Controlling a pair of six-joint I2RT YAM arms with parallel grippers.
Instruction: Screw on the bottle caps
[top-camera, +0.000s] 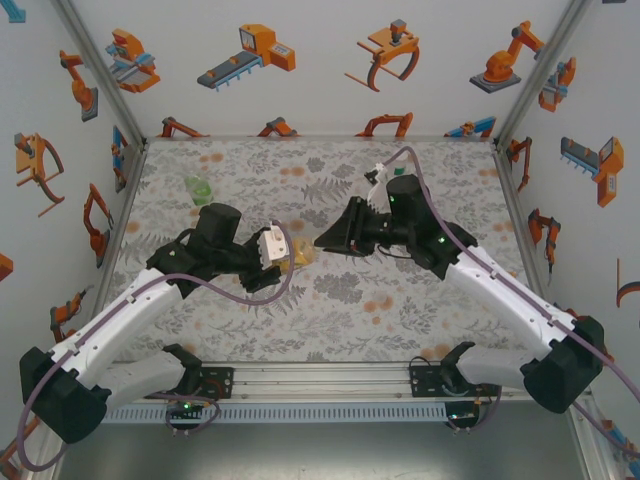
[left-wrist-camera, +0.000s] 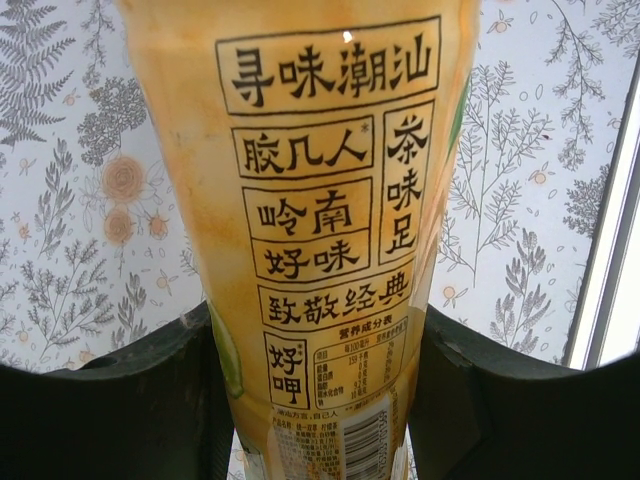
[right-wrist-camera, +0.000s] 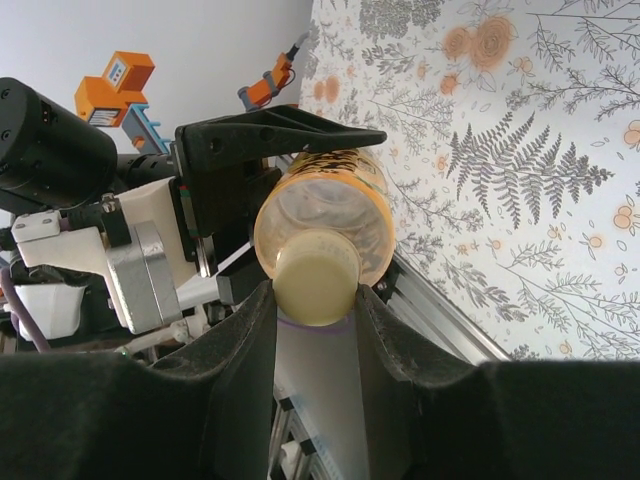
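1. The amber bottle (left-wrist-camera: 200, 120) is gripped by the left gripper (left-wrist-camera: 318, 335), and the jaws are clamped tight on it.
2. A dark finger (left-wrist-camera: 120, 410) is pressed against each side of the bottle, low on its printed label (left-wrist-camera: 310, 230).
3. From above, the amber bottle is seen held on its side over the middle of the table (top-camera: 400, 300), with its neck turned toward the right arm.
4. The yellow cap (right-wrist-camera: 315, 283) is pinched by the right gripper (right-wrist-camera: 317, 300), with a finger closed in on either side of it.
5. The cap is set right against the neck end of the amber bottle and is touching it. How far it is threaded on cannot be told.
6. The two grippers are brought nose to nose at the amber bottle, the left on its body and the right at its cap end.
7. A green bottle (top-camera: 197, 188) is spotted well apart from the amber bottle, farther back and off to its left. Whether it is upright or lying cannot be told.
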